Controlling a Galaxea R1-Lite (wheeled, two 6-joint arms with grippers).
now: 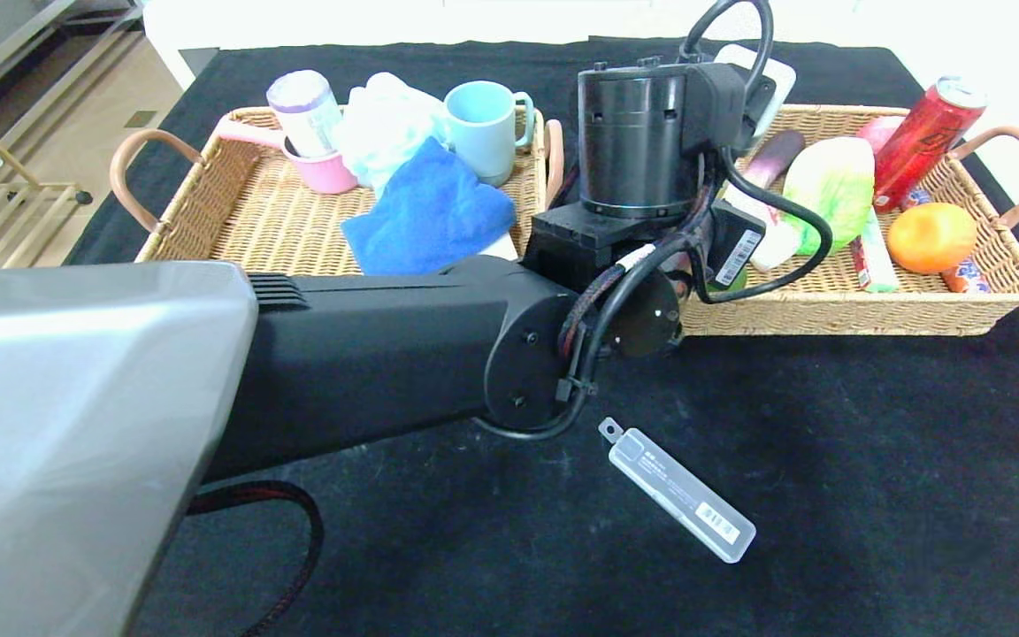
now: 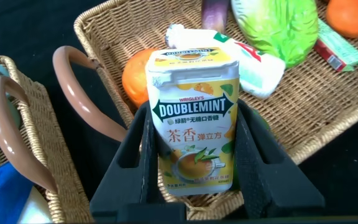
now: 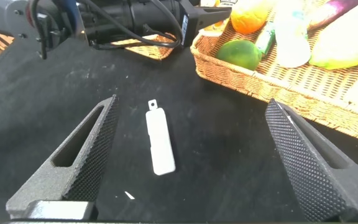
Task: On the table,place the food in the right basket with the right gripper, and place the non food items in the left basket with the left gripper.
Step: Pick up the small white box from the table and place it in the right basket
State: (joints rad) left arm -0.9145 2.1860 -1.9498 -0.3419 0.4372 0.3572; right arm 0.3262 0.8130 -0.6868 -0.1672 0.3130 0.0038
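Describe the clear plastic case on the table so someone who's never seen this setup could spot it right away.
Start at the black cloth-covered table and look in front of the two tan wicker baskets, on the bare cloth below the right basket. There lies a long, narrow clear plastic case, set diagonally. It is the only loose item outside the baskets, with a small hanging tab at one end and a barcode label near the other.

Left gripper [image 2: 194, 155] clamped; right gripper [image 3: 197, 155] fingers spread.

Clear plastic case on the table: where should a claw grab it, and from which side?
Grip the clear plastic case mid-length across its narrow width, coming straight down. It lies flat on the table, long and thin, its tabbed end too small; the open right claw is not above it yet.
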